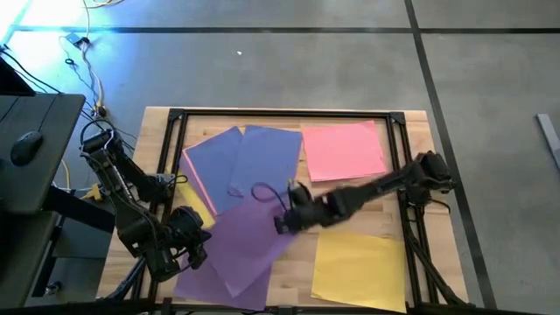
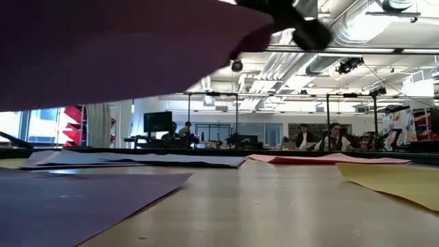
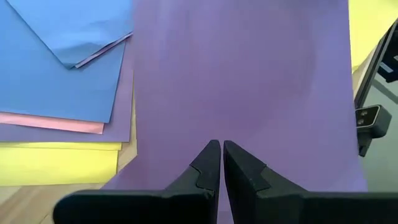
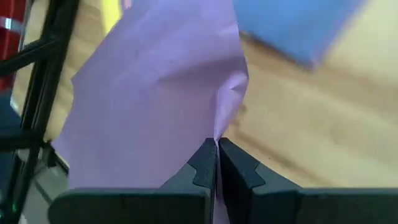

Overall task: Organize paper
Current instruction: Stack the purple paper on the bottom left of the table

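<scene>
A purple sheet (image 1: 245, 232) hangs from my right gripper near the table's near edge; in the low view it (image 2: 103, 48) is raised off the table. My left gripper (image 1: 194, 243) (image 3: 221, 144) is shut on nothing, above the sheet, and my right gripper (image 1: 282, 223) (image 4: 216, 143) is shut on its right side. A second purple sheet (image 1: 229, 282) (image 2: 68, 199) lies flat beneath. Blue sheets (image 1: 254, 162) overlap at the far left, over a pink edge (image 1: 188, 171) and a yellow sheet (image 1: 198, 206). A pink sheet (image 1: 343, 149) lies far right and a yellow one (image 1: 359, 267) near right. My left gripper is over the purple sheet with nothing between the two shut fingers, reaching down from the table's left. The sheet spreads away ahead of the fingers, off the table. My right gripper pinches the sheet's right edge (image 4: 225, 118) between the two shut fingers, coming from the table's right. The paper crumples and folds just ahead of the fingertips, and the sheet is held clear of the wood.
A black metal frame (image 1: 289, 114) runs along the table's far, left and right sides. Bare wood (image 1: 297, 267) shows between the purple sheets and the near yellow sheet. People sit at desks (image 2: 322, 140) in the room beyond the table.
</scene>
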Robot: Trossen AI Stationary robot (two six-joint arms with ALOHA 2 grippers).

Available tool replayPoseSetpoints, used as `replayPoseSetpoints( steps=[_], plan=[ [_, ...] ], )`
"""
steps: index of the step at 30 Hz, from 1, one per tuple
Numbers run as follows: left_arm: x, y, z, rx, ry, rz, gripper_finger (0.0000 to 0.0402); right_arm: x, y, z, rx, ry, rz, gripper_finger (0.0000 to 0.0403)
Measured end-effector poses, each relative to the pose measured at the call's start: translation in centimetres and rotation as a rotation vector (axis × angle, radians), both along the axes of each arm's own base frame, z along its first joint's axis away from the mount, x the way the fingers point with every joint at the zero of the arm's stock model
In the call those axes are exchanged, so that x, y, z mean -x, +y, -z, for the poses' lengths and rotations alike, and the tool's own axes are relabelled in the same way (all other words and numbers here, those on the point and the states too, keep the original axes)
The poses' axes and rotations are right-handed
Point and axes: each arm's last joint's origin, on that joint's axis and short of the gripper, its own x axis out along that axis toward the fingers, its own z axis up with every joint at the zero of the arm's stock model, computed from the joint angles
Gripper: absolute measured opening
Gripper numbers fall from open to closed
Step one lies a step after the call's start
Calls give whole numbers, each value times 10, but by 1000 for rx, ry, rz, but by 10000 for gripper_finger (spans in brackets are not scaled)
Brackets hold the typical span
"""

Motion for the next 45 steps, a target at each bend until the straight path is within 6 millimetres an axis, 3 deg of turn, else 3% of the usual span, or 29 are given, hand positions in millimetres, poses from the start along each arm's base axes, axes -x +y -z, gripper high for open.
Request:
replayPoseSetpoints(
  steps=[7,13,23,33,37,41,45],
  plan=[
    [0,0,0,-5,21,27,0,24,52,17,-56,-153,297,0],
    [1,-1,1,-2,38,42,0,6,71,32,-89,-182,338,0],
    [3,-3,1,8,61,68,0,-22,66,57,-68,-122,366,0],
    [4,-4,2,39,103,83,0,-41,74,105,-132,-84,315,0],
    [4,-4,2,46,120,96,0,-41,74,107,-142,-55,277,5],
    [4,-4,2,41,123,110,0,-43,74,105,-107,-49,203,41],
    [4,-5,2,42,122,111,0,-48,74,102,-91,-57,80,106]
  ],
)
